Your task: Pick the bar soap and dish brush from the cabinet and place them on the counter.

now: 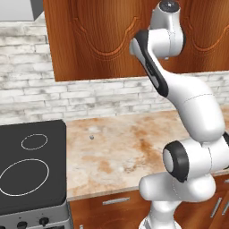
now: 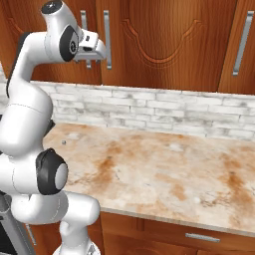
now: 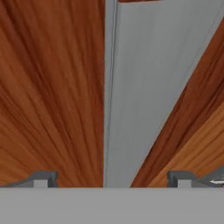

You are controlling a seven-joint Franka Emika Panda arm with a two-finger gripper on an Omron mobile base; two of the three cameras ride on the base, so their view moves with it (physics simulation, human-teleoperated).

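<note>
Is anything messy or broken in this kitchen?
Nothing looks broken or spilled. The cabinet doors are shut, the counter is tidy apart from one tiny dark speck near the stovetop. The open gripper sits right at a silver door handle.

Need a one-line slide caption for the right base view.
Open gripper reaches for a silver handle on the closed cabinet above the counter.
</note>
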